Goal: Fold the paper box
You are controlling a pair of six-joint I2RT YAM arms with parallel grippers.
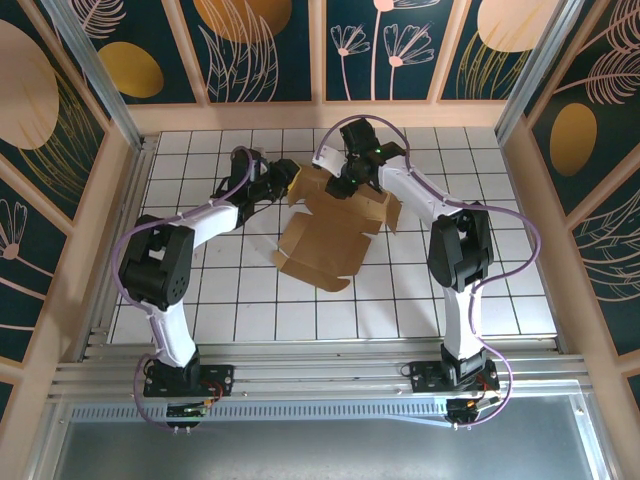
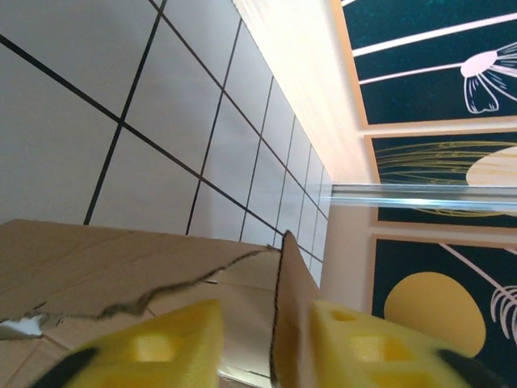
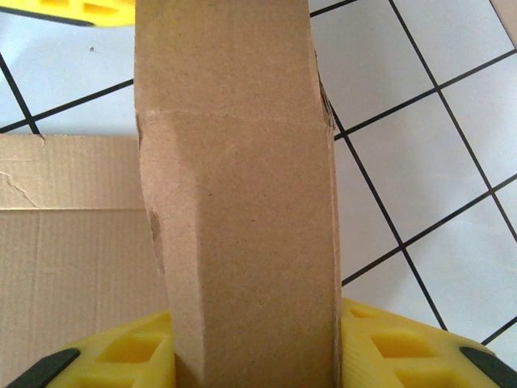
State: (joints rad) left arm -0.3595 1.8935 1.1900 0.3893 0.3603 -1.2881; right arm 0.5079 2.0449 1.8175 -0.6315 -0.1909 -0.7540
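The paper box (image 1: 335,240) is brown cardboard, partly folded, lying mid-table with flaps spread toward the front left. My right gripper (image 1: 352,183) is at its back edge. In the right wrist view a doubled-over wall of the paper box (image 3: 234,202) stands pinched between both yellow fingers (image 3: 404,347) of my right gripper (image 3: 254,356). My left gripper (image 1: 287,180) is at the box's back left corner. In the left wrist view an upright flap edge of the paper box (image 2: 295,291) stands between the jaws of my left gripper (image 2: 266,356), against the right finger (image 2: 363,347), with a gap to the left one.
White tiled floor (image 1: 250,300) lies bare in front of and beside the box. Wooden-framed patterned walls (image 1: 90,230) close in the left, right and back. A metal rail (image 1: 320,375) with both arm bases runs along the near edge.
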